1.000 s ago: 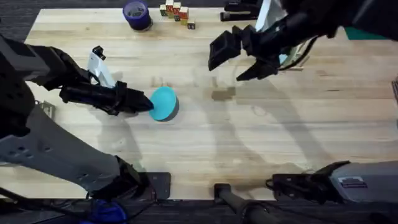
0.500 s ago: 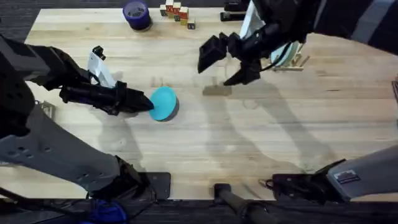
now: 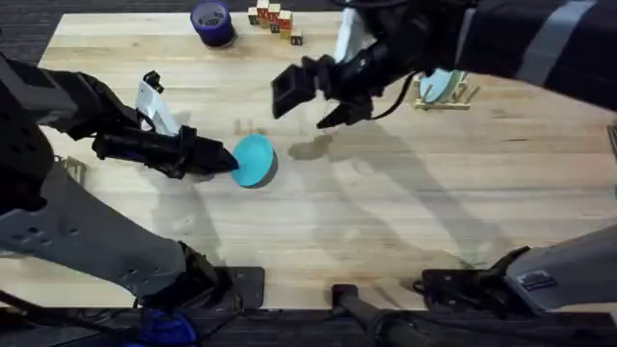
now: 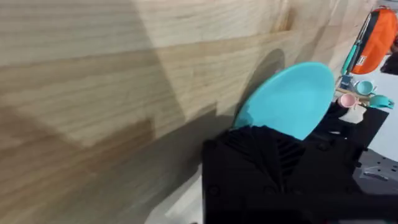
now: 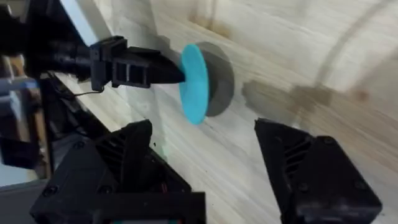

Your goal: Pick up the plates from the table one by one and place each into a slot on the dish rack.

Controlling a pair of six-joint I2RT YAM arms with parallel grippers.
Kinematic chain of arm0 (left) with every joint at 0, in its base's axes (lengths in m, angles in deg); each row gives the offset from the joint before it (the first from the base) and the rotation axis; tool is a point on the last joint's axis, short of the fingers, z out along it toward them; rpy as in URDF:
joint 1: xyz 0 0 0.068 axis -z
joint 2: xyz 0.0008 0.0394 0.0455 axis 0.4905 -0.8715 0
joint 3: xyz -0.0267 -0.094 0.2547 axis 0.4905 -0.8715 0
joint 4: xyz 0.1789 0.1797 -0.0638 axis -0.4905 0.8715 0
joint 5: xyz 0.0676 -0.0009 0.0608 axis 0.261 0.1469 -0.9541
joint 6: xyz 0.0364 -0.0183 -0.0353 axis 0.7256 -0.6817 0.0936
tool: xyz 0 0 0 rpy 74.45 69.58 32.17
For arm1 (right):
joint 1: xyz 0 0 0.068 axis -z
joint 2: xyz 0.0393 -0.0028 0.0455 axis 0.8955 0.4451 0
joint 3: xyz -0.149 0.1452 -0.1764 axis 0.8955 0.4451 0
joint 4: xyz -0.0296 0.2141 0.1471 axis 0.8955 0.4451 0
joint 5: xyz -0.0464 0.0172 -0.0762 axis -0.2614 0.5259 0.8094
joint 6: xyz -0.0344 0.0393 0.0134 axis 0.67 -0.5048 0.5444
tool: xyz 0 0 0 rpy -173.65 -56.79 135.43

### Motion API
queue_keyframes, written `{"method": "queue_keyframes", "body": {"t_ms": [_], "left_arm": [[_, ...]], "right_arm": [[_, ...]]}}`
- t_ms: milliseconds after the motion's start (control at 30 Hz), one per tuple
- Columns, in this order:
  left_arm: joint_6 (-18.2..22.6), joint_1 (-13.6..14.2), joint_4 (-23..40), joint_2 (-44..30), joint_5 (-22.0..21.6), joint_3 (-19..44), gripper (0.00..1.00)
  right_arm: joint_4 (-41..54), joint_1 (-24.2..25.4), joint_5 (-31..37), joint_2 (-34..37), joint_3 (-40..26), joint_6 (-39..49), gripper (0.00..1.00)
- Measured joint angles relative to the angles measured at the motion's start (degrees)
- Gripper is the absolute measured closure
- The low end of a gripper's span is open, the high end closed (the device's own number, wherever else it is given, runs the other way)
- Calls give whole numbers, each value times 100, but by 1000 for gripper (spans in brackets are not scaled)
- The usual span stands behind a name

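- The left gripper [image 3: 224, 160] reaches in from the table's [image 3: 405, 222] left edge, its fingers clamped on the left rim of the teal plate [image 3: 254, 159].
- That plate is lifted and tilted up off the wood — its shadow lies on the boards beneath it in the right wrist view [image 5: 194, 83]. It sits left of the table's middle, about halfway between the near and far edges.
- In the left wrist view the plate's [image 4: 292, 102] face shows as a broad oval past the black fingers [image 4: 261, 155] that pinch its rim.
- A purple tape roll [image 3: 212, 21] stands at the far edge, toward the left corner, with a row of small coloured blocks [image 3: 274, 21] just to its right.
- The right gripper [image 3: 313, 96] hangs over the middle of the table, above and to the right of the teal plate and apart from it; its jaws are spread wide with nothing between them.
- The dish rack [image 3: 445, 93] sits toward the far right of the table, a pale blue plate [image 3: 439, 83] standing upright among its pegs — partly hidden by the right arm.
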Motion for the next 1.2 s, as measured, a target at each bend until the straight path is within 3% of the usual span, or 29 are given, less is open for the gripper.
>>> {"method": "queue_keyframes", "body": {"t_ms": [267, 733, 1200], "left_arm": [[0, 0, 2, 0, 0, 0, 963], [0, 0, 2, 0, 0, 0, 963], [0, 0, 0, 0, 0, 0, 963]], "right_arm": [[-458, -663, 508, 0, 0, -26, 9], [-903, -993, 1056, 593, 0, -381, 8], [-1266, -1258, 1113, 1025, 0, -877, 7]]}}
